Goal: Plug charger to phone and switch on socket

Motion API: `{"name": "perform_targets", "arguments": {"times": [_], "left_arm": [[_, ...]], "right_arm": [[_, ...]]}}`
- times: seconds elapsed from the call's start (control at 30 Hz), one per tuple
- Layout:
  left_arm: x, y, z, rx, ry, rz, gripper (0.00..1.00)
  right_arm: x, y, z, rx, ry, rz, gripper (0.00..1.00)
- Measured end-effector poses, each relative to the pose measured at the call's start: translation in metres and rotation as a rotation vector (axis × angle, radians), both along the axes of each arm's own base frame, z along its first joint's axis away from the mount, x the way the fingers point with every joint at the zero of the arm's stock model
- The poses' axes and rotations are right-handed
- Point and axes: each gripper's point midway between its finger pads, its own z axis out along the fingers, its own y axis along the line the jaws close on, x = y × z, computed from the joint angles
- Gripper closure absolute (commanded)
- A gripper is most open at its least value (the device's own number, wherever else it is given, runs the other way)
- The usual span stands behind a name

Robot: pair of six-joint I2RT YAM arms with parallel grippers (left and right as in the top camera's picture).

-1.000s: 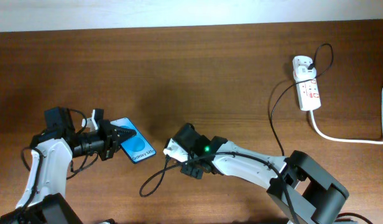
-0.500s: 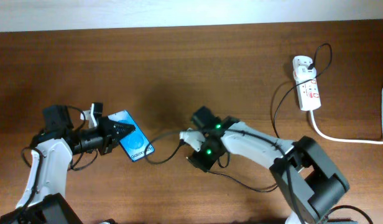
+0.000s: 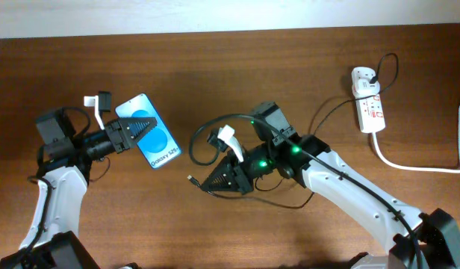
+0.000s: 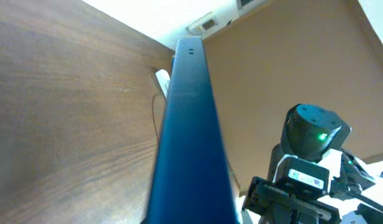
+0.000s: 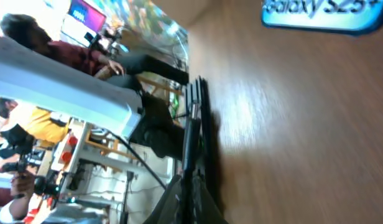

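At 9 o'clock, left gripper (image 3: 144, 128): jaws closed flat on the phone (image 3: 161, 146); phone appears raised off the table (image 3: 237, 60), screen up, lower edge pointing toward 5 o'clock.
Right gripper (image 3: 209, 183): near table centre; fingers drawn together, apparently pinching the charger (image 3: 191, 179) just behind its plug tip; tip points toward 9 o'clock.
Gap: plug tip lies near the phone's lower edge, at its 5 o'clock; apart, not inserted.
Cable: loops behind the right gripper; then runs toward 2 o'clock to the white adapter (image 3: 362, 77).
Socket (image 3: 370, 108): at 2 o'clock; adapter seated at its far end; thick white cord (image 3: 417, 167) leaves toward 4 o'clock; switch position too small to read.
Done: phone and charger both gripped.
Remaining: align tip with port; insert; press the socket switch.
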Motion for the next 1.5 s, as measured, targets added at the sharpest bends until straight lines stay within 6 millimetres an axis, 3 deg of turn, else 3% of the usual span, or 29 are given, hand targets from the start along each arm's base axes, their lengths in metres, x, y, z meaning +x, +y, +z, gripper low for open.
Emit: {"name": "perform_targets", "arguments": {"times": [0.1,0.27,0.47,0.53,0.6,0.63,0.67,0.77,0.8,0.97,1.03,1.1,1.17,1.27,1.4,1.5], "left_arm": [[0.009,0.003,0.014,-0.005,-0.049,0.008,1.0],[0.03,0.008,0.035,-0.03,-0.035,0.085,1.0],[0.041,-0.001,0.04,-0.108,0.098,0.134,1.0],[0.042,0.0,0.04,-0.119,0.12,0.144,1.0],[0.042,0.0,0.04,-0.125,0.13,0.149,1.0],[0.043,0.002,0.039,-0.127,0.134,0.156,1.0],[0.043,0.007,0.039,-0.132,0.138,0.169,1.0],[0.044,0.03,0.037,-0.133,0.14,0.225,1.0],[0.043,0.037,0.034,-0.134,0.153,0.24,1.0],[0.031,0.064,0.011,-0.149,0.258,0.292,1.0],[0.025,0.071,0.005,-0.145,0.267,0.301,1.0],[0.021,0.076,0.007,-0.141,0.235,0.292,1.0],[0.018,0.098,0.01,-0.141,0.204,0.337,1.0],[0.01,0.135,0.011,-0.153,0.188,0.432,1.0],[0.004,0.146,0.012,-0.167,0.183,0.451,1.0],[0.004,0.146,0.013,-0.168,0.182,0.448,1.0]], "right_arm": [[0.014,0.011,0.005,0.032,0.052,-0.03,0.96],[0.038,0.024,-0.006,0.006,0.17,-0.123,0.96],[0.068,0.037,0.013,0.054,0.261,-0.259,0.96],[0.07,0.037,0.011,0.043,0.274,-0.276,0.94],[0.066,0.032,-0.006,-0.012,0.238,-0.273,0.89],[0.064,0.027,-0.024,-0.094,0.268,-0.298,0.82],[0.058,0.012,-0.055,-0.247,0.315,-0.356,0.76],[0.047,-0.015,-0.105,-0.486,0.308,-0.434,0.07],[0.047,-0.015,-0.108,-0.506,0.293,-0.442,0.02],[0.039,0.014,-0.105,-0.494,0.261,-0.472,0.02],[0.029,0.02,-0.114,-0.53,0.068,-0.399,0.05],[0.011,0.027,-0.123,-0.549,-0.222,-0.226,0.19],[0.003,0.033,-0.126,-0.532,-0.452,-0.078,0.19],[0.009,0.038,-0.129,-0.503,-0.65,0.024,0.2],[0.02,0.042,-0.179,-0.545,-0.754,0.123,0.23],[0.023,0.045,-0.195,-0.552,-0.77,0.142,0.26]]}}
